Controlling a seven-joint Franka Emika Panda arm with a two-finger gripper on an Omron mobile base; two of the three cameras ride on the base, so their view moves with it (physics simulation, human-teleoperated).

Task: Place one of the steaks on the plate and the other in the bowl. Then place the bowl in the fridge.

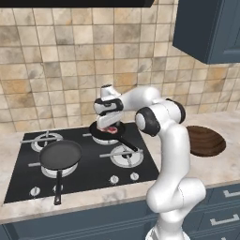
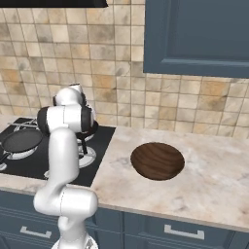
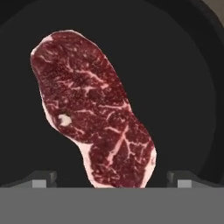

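Count: one steak [image 3: 94, 111] in sight, two black frying pans on the hob, one dark wooden plate [image 2: 157, 160]
Steak: lies flat in the far frying pan [image 1: 108, 133], on the hob's back right burner; in the left base view a pink sliver of it shows under the hand
Long axis: in the hand view the slab runs from upper left to lower right, broad end up, its lower end reaching down between the two tips
Fingers: the gripper [image 3: 111, 180] hangs over the far pan, pointing down at the meat; the fingers [image 3: 43, 179] stand spread as wide as they go, one tip on each side of the steak's lower end, holding nothing; contact with the meat cannot be told
Second pan: the near frying pan [image 1: 60, 154] sits on the front left burner, handle toward the front edge
Plate: rests on the marble surface [image 2: 209, 170] right of the hob [image 1: 28, 185], well apart from the pans
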